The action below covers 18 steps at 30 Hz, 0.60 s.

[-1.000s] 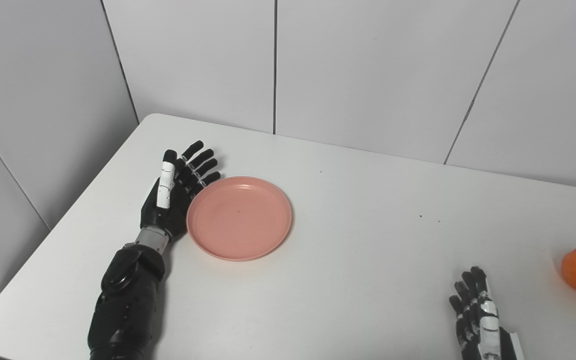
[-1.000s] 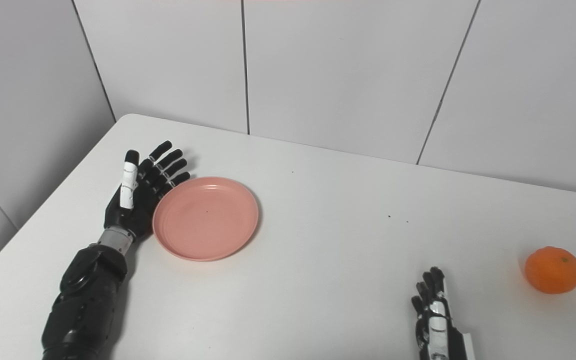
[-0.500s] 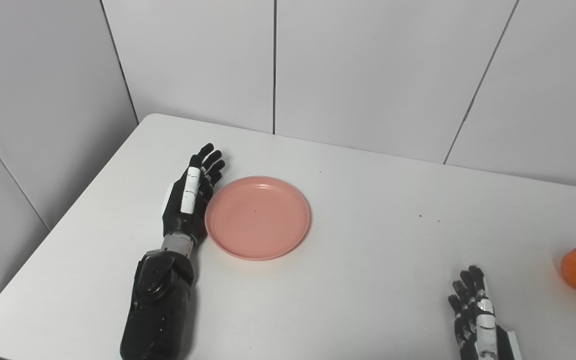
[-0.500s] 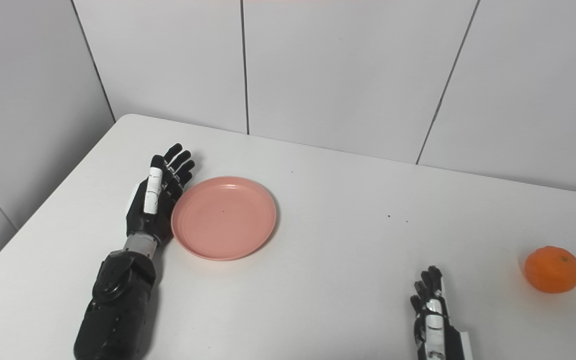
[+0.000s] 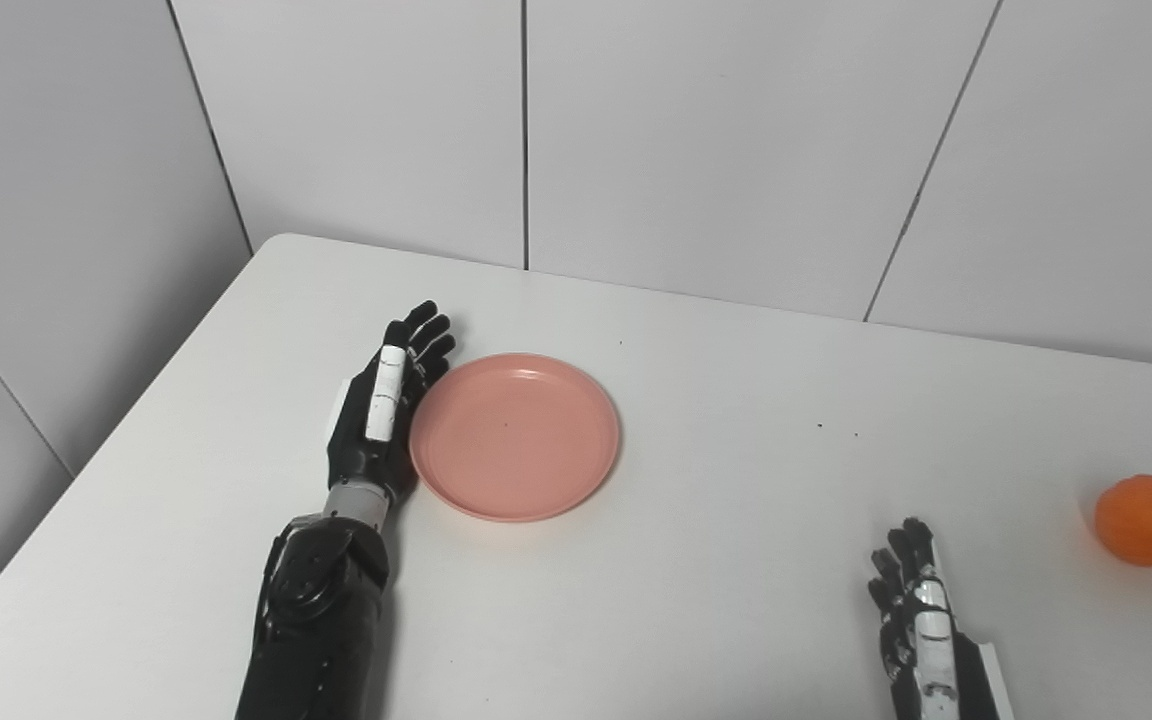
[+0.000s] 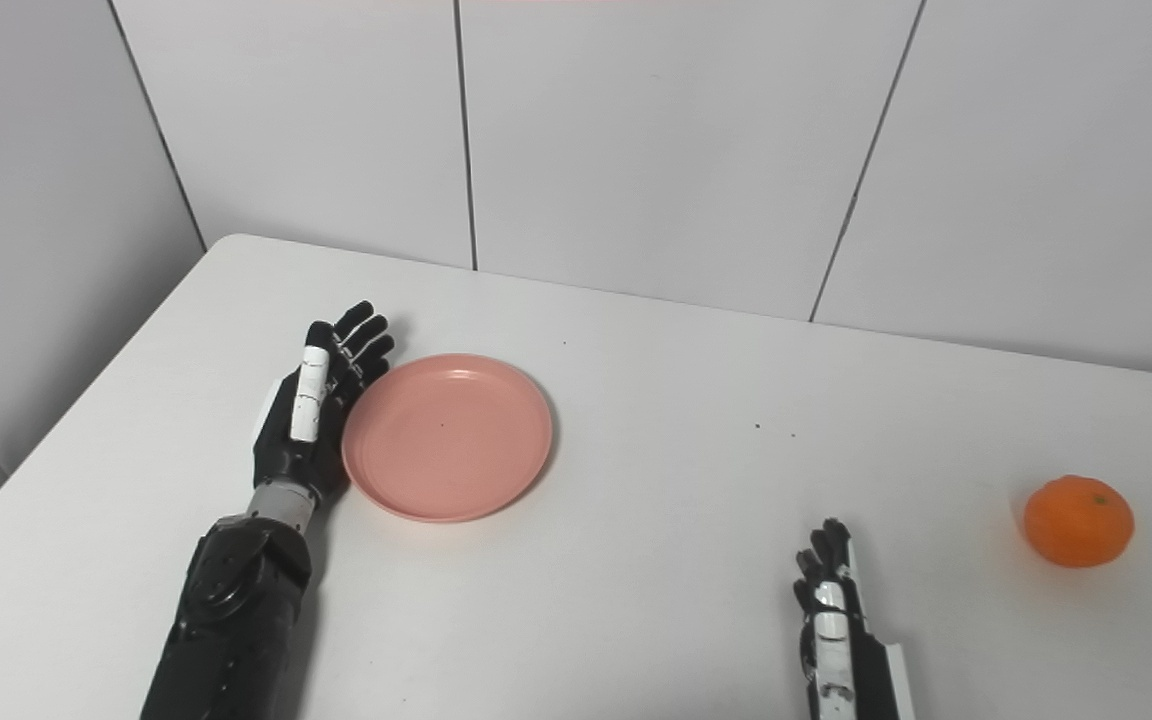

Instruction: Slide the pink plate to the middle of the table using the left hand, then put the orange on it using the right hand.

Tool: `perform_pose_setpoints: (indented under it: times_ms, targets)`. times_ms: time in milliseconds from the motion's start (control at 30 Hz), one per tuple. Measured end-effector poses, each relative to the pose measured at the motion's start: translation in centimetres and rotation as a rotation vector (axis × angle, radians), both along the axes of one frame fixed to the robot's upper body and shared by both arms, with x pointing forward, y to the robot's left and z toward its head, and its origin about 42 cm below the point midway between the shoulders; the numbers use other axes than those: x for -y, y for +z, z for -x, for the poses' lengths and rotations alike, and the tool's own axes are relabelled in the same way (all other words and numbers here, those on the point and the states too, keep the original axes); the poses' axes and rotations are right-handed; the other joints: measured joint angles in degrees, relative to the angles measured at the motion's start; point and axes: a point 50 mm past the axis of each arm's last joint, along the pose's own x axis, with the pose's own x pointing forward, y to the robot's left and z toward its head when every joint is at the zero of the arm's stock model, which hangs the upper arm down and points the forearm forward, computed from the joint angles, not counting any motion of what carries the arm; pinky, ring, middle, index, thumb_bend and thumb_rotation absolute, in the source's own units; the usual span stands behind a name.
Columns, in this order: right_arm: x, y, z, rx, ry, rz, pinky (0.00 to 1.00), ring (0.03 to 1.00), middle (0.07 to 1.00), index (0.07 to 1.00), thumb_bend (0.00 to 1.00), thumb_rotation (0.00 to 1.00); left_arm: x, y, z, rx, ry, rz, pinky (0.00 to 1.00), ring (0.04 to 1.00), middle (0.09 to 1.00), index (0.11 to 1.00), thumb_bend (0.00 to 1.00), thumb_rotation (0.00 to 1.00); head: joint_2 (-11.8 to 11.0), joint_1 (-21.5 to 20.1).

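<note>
Half the push remains, we judge: our left hand (image 5: 383,415), flat with fingers straight and gripping nothing, is pressing the plate (image 5: 515,435) rim. We are keeping it low, driving toward the table (image 5: 736,560) middle. Our right hand (image 5: 921,625) is resting by the near edge, fingers extended and empty, apart from the orange (image 5: 1151,520).

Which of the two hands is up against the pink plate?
The left hand, flat and open against the pink plate's left rim. The right hand waits near the front edge, away from plate and orange.
</note>
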Motion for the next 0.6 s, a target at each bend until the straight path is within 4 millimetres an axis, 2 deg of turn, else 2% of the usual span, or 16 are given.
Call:
perform_pose_setpoints:
  times_ms: [300,400,500,600]
  targets:
    - [-1.0,0.1,0.0,-0.003,-0.002,0.005,1.0,0.947,0.969,0.955,0.79,1.0,0.5,0.1,0.3,-0.021,-0.036,0.005,0.92,0.88,0.863,0.817,0.92,0.79,1.5,-4.32]
    - [-1.3,0.2,0.0,-0.005,0.003,0.002,1.0,0.946,0.966,0.947,0.81,1.0,0.7,0.2,0.4,-0.025,-0.046,0.004,0.94,0.882,0.866,0.818,0.92,0.78,1.76,-5.11]
    - [-1.7,0.3,0.1,-0.011,0.009,-0.003,1.0,0.944,0.966,0.94,0.82,1.0,0.8,0.2,0.4,-0.027,-0.052,0.014,0.92,0.878,0.868,0.831,0.93,0.77,2.55,-7.56]
    - [-2.0,0.5,0.1,-0.02,0.007,-0.007,1.0,0.937,0.966,0.942,0.82,0.99,1.1,0.2,0.5,-0.029,-0.061,0.015,0.92,0.871,0.862,0.838,0.93,0.77,2.64,-8.26]
